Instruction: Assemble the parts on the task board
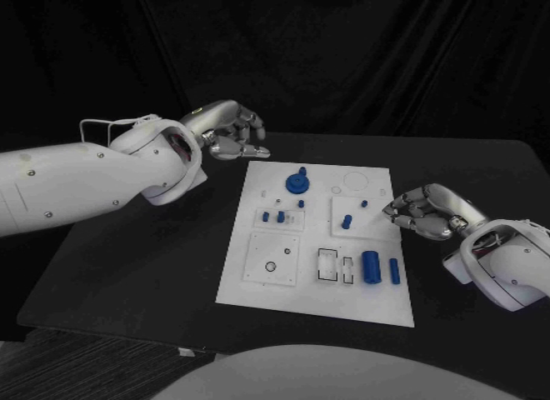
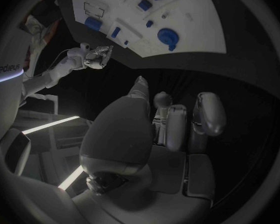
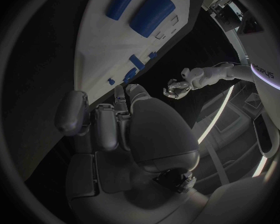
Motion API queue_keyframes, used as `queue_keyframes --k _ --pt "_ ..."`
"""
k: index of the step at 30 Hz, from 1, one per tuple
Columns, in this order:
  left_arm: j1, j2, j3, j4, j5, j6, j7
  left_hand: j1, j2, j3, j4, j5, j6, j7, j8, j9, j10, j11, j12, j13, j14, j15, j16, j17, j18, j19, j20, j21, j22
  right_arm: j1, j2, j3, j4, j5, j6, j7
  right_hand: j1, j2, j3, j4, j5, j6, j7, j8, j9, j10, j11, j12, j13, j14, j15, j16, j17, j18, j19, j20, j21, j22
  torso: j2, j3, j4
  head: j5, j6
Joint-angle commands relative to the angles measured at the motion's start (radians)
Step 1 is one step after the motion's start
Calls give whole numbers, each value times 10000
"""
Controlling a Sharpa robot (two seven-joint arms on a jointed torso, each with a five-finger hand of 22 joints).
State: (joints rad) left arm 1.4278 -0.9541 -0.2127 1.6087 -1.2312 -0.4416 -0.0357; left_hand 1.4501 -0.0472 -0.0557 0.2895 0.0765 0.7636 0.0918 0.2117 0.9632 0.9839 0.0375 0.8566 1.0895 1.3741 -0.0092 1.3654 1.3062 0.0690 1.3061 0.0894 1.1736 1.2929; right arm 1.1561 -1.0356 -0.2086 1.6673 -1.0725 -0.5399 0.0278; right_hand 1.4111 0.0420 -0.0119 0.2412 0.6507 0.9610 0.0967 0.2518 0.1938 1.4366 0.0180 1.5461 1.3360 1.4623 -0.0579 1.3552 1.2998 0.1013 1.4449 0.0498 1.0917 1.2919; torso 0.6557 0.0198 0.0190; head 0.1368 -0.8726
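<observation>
Nearest the head camera, the task board [image 1: 266, 293] is seen lying flat in the middle of the black table [image 1: 131, 275], with blue parts on it: a large cylinder [image 1: 370, 267] and a slimmer one [image 1: 394, 271] at the near right, small pegs [image 1: 280, 217] at the centre, and a round knobbed part [image 1: 297, 180] near the far edge.

The left hand [image 1: 231, 132] is seen off the board's far left corner, over the table, fingers curled inward with nothing held. The right hand [image 1: 424, 212] is seen just beside the board's right edge, level with its middle, fingers likewise curled on nothing. Neither hand touches a part.

From the left wrist view, the curled fingers [image 2: 205, 114] are shown from behind, the round knobbed part [image 2: 167, 37] lying beyond them. From the right wrist view, the closed fingers [image 3: 71, 112] are shown alongside the board, with the large cylinder [image 3: 151, 12] farther off.
</observation>
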Motion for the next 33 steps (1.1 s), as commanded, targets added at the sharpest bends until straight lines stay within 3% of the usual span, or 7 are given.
queue_keyframes --k 1,3,6,15,20,24,33 --pt "126 304 4 -382 -1679 204 2684 174 -220 721 1 -184 -752 -489 -861 -1244 -2988 221 -2678 -1485 -3426 258 -3248 -1855 256 -1181 157 -1322 1310 79 -69 7 175 -68 -514 266 224 33 458 -29 274 -22 -46 161 145 844 -80 -329 1724 609 -13 -62 552 -124 -11 -14 33 1591 8 -11 -5 -35 0" --pt "182 639 3 -761 -2988 383 2900 301 -393 1009 -3 -132 -961 -588 -1122 -1959 -3466 50 -3388 -2347 -4254 115 -4660 -3128 294 -1266 178 -1394 1293 119 -124 8 278 -206 -671 446 197 -26 439 -22 278 -15 -48 167 151 817 -81 -361 1691 621 -16 -24 587 -129 6 -17 68 1601 0 6 -1 -67 0" --pt "110 1223 1 -1332 -5308 202 3123 506 -967 2303 -5 40 -462 -2121 -1480 -3580 -4421 -521 -4769 -4499 -2094 -338 -3646 -2877 131 54 142 11 1643 159 -201 8 417 -611 -914 725 118 -142 392 20 272 -13 -50 169 157 751 -83 -441 1609 633 -20 -4 602 -136 30 -21 108 1613 -5 8 -12 -93 0" --pt "-319 2365 1 -2342 -7253 297 3387 890 -1424 3334 -523 757 438 -2138 -1450 -5676 -3971 -708 -4887 -7027 -1074 -454 -2336 -2903 -145 1206 36 1455 2028 183 -141 9 462 -933 -884 909 79 -226 371 53 194 -21 -56 163 160 657 -89 -554 1496 636 -25 -13 590 -136 43 -29 116 1617 51 -31 -13 -130 0" --pt "-459 2778 2 -2736 -7472 794 3350 866 -1430 3355 -660 655 642 -2027 -1389 -5933 -3930 -684 -4839 -7415 -905 -450 -1906 -2821 -189 1365 8 1717 2095 184 -87 9 467 -969 -818 925 72 -225 373 64 172 -20 -55 162 161 655 -89 -558 1494 636 -25 -16 586 -136 44 -29 115 1617 134 -97 4 -149 0" --pt "-577 2975 2 -2899 -7528 1000 3341 198 -1460 2962 -356 -237 987 -1905 -1308 -6198 -3470 -645 -4533 -7744 -1005 -434 -1732 -3095 -186 1355 3 1717 2087 183 -43 8 458 -978 -738 915 68 -222 378 75 147 -19 -57 162 162 647 -89 -569 1483 634 -27 -28 574 -134 43 -30 105 1614 182 -135 3 -152 0" --pt "-950 3458 4 -3180 -7571 1310 3355 202 -1415 2952 -427 -49 1452 -1772 -1144 -6327 -3244 -666 -4400 -7964 -1122 -443 -1671 -3409 -163 1297 8 1617 2055 178 32 8 422 -985 -551 897 100 -223 400 61 143 -16 -67 164 164 623 -98 -598 1455 626 -30 -70 534 -113 16 -33 -5 1587 246 -187 26 -235 0"
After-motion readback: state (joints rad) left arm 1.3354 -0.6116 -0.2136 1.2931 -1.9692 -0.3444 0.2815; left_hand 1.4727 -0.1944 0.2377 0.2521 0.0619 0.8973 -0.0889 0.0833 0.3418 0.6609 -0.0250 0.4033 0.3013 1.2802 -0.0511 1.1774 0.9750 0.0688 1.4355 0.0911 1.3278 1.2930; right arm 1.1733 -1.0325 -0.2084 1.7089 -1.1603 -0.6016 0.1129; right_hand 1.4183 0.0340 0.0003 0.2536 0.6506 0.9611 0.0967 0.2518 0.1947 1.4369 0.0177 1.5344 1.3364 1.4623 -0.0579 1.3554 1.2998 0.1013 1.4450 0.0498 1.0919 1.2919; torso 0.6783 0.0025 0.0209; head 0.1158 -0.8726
